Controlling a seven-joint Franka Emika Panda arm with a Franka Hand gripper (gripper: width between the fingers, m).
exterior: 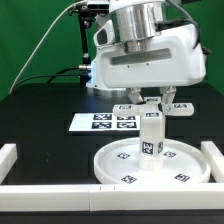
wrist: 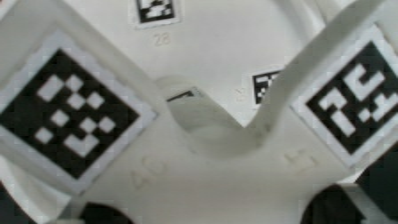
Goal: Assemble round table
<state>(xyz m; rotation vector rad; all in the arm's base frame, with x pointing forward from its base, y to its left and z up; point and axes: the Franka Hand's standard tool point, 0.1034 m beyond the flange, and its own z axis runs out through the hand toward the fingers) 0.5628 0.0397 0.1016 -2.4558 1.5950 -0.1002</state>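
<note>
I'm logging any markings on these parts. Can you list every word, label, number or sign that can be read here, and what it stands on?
No words or brands are readable in either view.
Black-and-white square tags, patterns only: on the round disc, the cylinder post, the foot piece and the marker board.
Wrist view: the same kind of tags, blurred, and the number 28 engraved on a white piece.

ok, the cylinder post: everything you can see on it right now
The post is a short thick white cylinder that looks like plastic, with black-and-white square tags on its side. It stands upright on the middle of the round disc, its base apparently resting on the disc's top. The gripper is at its upper end, one finger on each side, seemingly holding it. The wrist view shows only tagged white surfaces close up, hard to tell apart.
</note>
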